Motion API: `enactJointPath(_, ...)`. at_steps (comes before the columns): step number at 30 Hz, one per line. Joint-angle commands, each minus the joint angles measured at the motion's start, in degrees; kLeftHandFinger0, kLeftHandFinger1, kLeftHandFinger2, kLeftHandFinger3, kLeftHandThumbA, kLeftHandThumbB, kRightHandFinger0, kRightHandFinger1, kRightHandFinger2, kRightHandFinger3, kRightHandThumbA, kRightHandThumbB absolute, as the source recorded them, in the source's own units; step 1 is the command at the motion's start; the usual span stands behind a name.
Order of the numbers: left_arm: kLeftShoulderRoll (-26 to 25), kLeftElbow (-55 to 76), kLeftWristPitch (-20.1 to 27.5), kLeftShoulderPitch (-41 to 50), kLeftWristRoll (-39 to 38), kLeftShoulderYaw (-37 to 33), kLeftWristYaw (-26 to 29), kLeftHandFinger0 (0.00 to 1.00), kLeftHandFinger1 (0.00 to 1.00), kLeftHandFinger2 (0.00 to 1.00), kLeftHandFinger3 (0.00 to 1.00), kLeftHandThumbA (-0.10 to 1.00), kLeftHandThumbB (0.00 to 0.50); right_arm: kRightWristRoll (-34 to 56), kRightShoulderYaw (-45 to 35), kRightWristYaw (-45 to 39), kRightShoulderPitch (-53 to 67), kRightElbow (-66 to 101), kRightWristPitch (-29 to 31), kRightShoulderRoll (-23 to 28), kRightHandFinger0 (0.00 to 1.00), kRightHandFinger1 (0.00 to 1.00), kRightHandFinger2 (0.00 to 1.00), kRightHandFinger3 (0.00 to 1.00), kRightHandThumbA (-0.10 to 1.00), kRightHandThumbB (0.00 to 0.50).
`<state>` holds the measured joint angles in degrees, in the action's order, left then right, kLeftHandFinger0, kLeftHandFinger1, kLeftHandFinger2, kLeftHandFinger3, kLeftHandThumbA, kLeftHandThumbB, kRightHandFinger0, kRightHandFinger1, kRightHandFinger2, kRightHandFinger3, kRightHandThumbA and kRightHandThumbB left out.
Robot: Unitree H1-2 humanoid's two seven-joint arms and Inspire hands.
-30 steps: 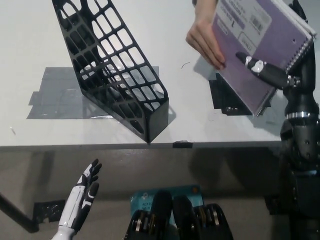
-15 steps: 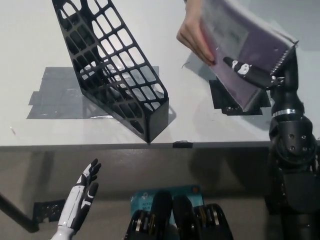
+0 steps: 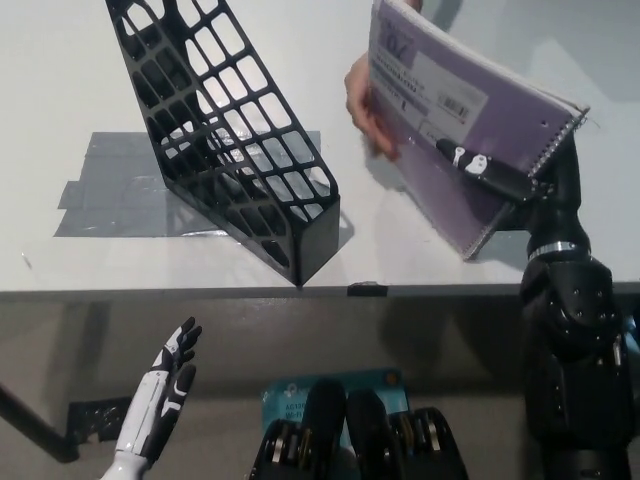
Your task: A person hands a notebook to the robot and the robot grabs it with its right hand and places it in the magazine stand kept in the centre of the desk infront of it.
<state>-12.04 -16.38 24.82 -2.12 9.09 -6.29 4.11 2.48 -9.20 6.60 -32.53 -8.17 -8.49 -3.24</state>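
Observation:
A purple spiral-bound notebook is held tilted above the right part of the white desk. My black right hand is shut on its lower right side, near the wire spine. A person's hand still touches the notebook's left edge. The black mesh magazine stand stands slanted on the desk, to the left of the notebook, and holds nothing that I can see. My white left hand rests open below the desk's front edge at lower left.
Grey tape patches lie on the desk under and left of the stand. The desk's front edge crosses the picture just below the stand. A small black marker sits on that edge.
The notebook has moved left and slightly down, toward the stand, with my right hand on it. The person's hand has moved left with it. My left hand has not moved.

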Motion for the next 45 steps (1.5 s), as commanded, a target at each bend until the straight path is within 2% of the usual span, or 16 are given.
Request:
enactJointPath(1, -0.6, 1.0, 2.1, -0.6, -0.8, 0.3, 1.3, 0.99, 1.0, 1.0, 1.0, 1.0, 0.5, 14.8, -4.4, -2.8, -3.1, 7.2, -3.8, -3.0, 0.0, 0.0, 0.0, 0.0, 1.0, 0.073)
enactJointPath(5, -0.7, 0.9, 2.1, -1.0, -0.6, 0.4, 1.2, 0.99, 1.0, 1.0, 1.0, 1.0, 0.5, 20.9, -8.8, 0.5, -5.2, 12.0, -8.0, -4.9, 0.0, 0.0, 0.0, 0.0, 1.0, 0.084)
enactJointPath(8, -0.7, 0.8, 2.1, -1.2, -0.7, 0.3, 1.2, 0.98, 1.0, 1.0, 1.0, 1.0, 0.5, 27.2, -13.1, 4.0, -8.1, 16.4, -10.8, -6.4, 0.0, 0.0, 0.0, 0.0, 1.0, 0.056)
enactJointPath(13, -0.6, 0.8, 2.1, -1.2, -1.1, 0.4, 0.7, 0.98, 1.0, 1.0, 1.0, 1.0, 0.5, 29.8, -15.6, 7.0, -10.3, 21.1, -13.8, -7.1, 0.0, 0.0, 0.0, 0.0, 1.0, 0.037)
enactJointPath(14, -0.7, 0.9, 2.1, -1.2, -1.0, 0.3, 0.7, 0.98, 1.0, 1.0, 1.0, 1.0, 0.5, 29.6, -16.1, 8.5, -11.2, 22.6, -14.2, -7.5, 0.0, 0.0, 0.0, 0.0, 0.99, 0.065)
enactJointPath(16, -0.7, 0.6, 2.1, -1.5, -1.1, 0.3, 0.8, 0.98, 1.0, 1.0, 1.0, 1.0, 0.5, 28.8, -16.5, 10.0, -12.4, 23.8, -13.8, -8.1, 0.0, 0.0, 0.0, 0.0, 0.97, 0.009)
enactJointPath(17, -0.7, 0.5, 2.1, -1.5, -1.2, 0.2, 0.8, 0.97, 1.0, 1.0, 1.0, 1.0, 0.5, 28.2, -16.6, 10.6, -12.8, 24.2, -13.4, -8.3, 0.0, 0.0, 0.0, 0.0, 0.96, 0.001)
enactJointPath(25, -0.8, 0.5, 2.1, -1.7, -1.0, 0.1, 1.0, 0.95, 1.0, 1.0, 1.0, 1.0, 0.5, 25.0, -15.6, 13.6, -14.9, 27.7, -12.8, -10.6, 0.0, 0.0, 0.0, 0.0, 0.95, 0.0)
enactJointPath(30, -0.9, 0.6, 2.1, -1.8, -0.4, 0.0, 1.2, 0.96, 1.0, 1.0, 1.0, 1.0, 0.5, 23.8, -13.1, 12.1, -15.0, 27.3, -10.6, -11.6, 0.0, 0.0, 0.0, 0.0, 0.89, 0.0)
enactJointPath(41, -0.9, 0.9, 2.1, -2.0, -0.6, -0.1, 0.9, 0.96, 1.0, 1.0, 1.0, 1.0, 0.5, 18.2, -5.9, 12.6, -16.2, 22.5, -6.7, -15.4, 0.0, 0.0, 0.0, 0.0, 0.88, 0.0)
enactJointPath(45, -0.9, 0.8, 2.1, -2.1, -0.8, -0.1, 0.8, 0.97, 1.0, 1.0, 1.0, 1.0, 0.5, 16.3, -3.8, 12.8, -16.2, 19.6, -4.2, -17.6, 0.0, 0.0, 0.0, 0.0, 0.83, 0.0)
